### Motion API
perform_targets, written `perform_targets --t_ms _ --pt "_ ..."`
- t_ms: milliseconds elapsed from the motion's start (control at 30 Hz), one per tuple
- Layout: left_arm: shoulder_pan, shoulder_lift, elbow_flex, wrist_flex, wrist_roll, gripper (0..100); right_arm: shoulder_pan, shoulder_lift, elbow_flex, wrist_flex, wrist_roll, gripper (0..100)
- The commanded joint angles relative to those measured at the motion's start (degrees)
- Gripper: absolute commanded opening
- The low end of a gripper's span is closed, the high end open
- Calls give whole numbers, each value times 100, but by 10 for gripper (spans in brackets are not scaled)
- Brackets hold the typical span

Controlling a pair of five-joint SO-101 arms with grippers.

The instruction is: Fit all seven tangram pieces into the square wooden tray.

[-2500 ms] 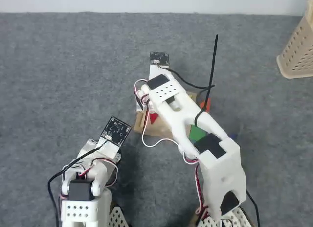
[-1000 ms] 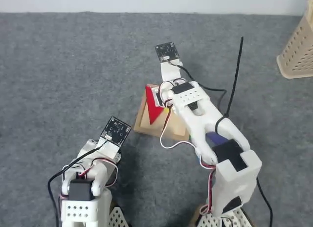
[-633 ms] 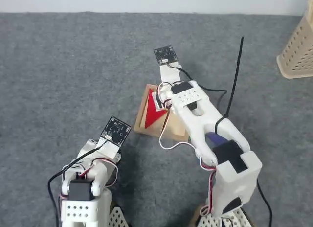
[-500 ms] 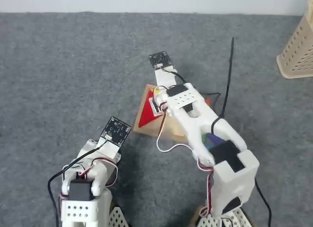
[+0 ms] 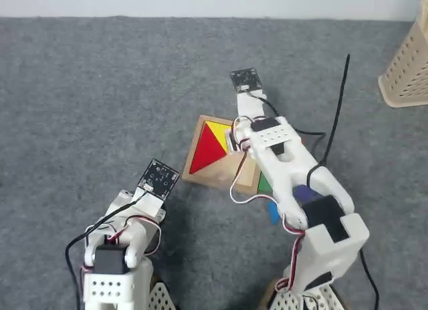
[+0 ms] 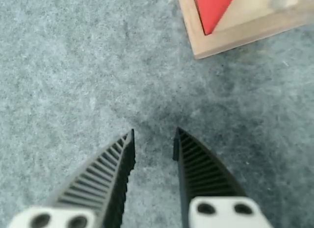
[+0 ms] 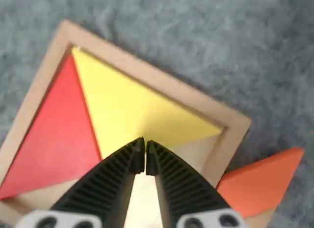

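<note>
Grey felt worktop [image 5: 80, 89], both arms based at the near edge.

Far left: the left hand [image 6: 154, 135] hangs low over the felt, fingers moderately apart and holding nothing. A tray corner sits just beyond it.

The tray [image 5: 200, 181] is mid-worktop, turned cornerwise, with one corner toward the left arm. It's square, so no real long axis.

- **red triangle** [image 5: 206, 153]: seated flat, long side along the tray's left rim, tip pointing at the tray centre.
- **yellow triangle** [image 5: 221, 133]: seated beside it, touching along a short side. Long side runs along the far rim, tip also to centre.

Together they fill about half the tray; the other half is bare wood.

The right hand [image 7: 145, 142] is over the tray, fingers pinched nearly together with nothing between them, tips right at the yellow tip.

The orange piece [image 7: 260, 181] lies on the felt just outside the tray's right corner; can't tell whether it touches the rim. The green piece [image 5: 265, 184] and blue piece [image 5: 273, 213] sit by the tray's near-right side, partly under the right arm.

My read on the step: two of seven are placed, the yellow one is being settled, and five are left.

Next, the right hand needs to lift off, spread its fingers and take a loose piece; orange looks closest. It should turn the piece so its edges line up with the bare half before lowering.
</note>
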Motion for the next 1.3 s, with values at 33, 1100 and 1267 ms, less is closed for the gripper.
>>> perform_targets --t_ms 33,1100,1267 --pt "-18 -123 -75 0 44 122 224 189 -352 -136 141 9" --pt "-18 -123 -75 0 44 122 1103 -3284 879 2721 2971 163" --pt "-18 -123 -75 0 44 122 787 -2132 -70 2730 3024 181"
